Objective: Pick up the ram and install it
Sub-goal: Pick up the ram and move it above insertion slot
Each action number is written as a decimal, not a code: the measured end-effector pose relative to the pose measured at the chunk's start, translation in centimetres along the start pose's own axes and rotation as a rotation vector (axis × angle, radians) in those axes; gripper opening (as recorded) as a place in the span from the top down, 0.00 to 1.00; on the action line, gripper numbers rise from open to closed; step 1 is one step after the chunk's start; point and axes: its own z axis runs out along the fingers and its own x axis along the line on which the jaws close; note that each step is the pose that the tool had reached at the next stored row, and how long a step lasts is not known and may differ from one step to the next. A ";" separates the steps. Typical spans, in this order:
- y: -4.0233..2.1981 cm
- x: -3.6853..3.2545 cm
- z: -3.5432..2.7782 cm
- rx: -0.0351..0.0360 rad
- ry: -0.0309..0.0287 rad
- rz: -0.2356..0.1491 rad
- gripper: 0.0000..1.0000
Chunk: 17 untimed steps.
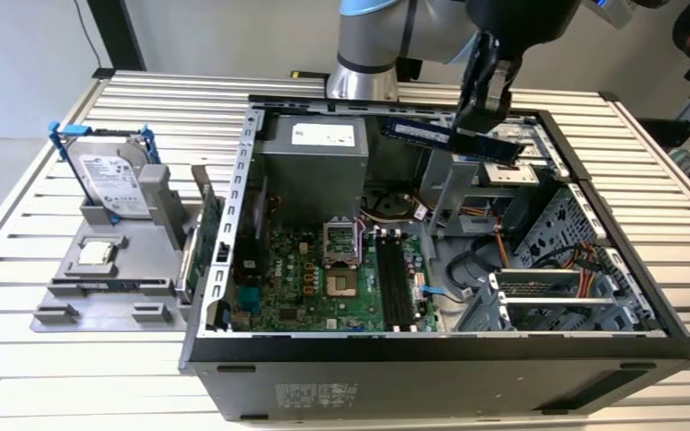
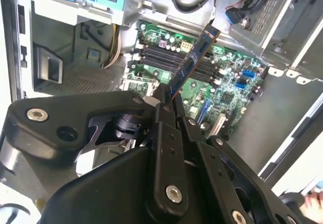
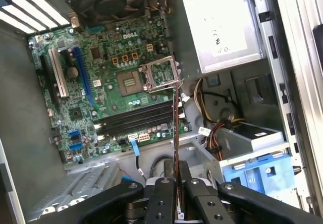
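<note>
Black end effector [image 1: 481, 118] was pinching the long, thin dark blue-green ram stick [image 1: 431, 133] near its middle, its fingers pressed against the two flat faces. The ram hung in the air over the open black-and-grey computer case [image 1: 441, 359], well above the green motherboard [image 1: 321, 292] and its black memory slots [image 1: 395, 287]. It looked light and stiff, yet thin and fragile. A hold on the board faces near the middle, clear of the contact edge, seemed safest.

An open computer case [image 1: 441, 352] sits beside an upright hard drive [image 1: 115, 184].
</note>
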 end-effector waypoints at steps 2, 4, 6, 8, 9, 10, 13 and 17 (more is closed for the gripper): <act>0.00 0.00 0.00 0.0015 -0.0009 0.025 1.00; 0.00 0.00 0.01 0.0029 -0.0018 0.049 1.00; 0.00 0.00 0.01 0.0044 -0.0026 0.073 1.00; 0.00 0.00 0.01 0.0059 -0.0034 0.097 1.00; 0.00 0.00 0.02 0.0067 -0.0038 0.110 1.00; 0.00 0.00 0.02 0.0074 -0.0041 0.122 1.00; 0.00 0.00 0.02 0.0096 -0.0051 0.157 1.00; 0.00 0.01 0.04 0.0126 -0.0065 0.205 1.00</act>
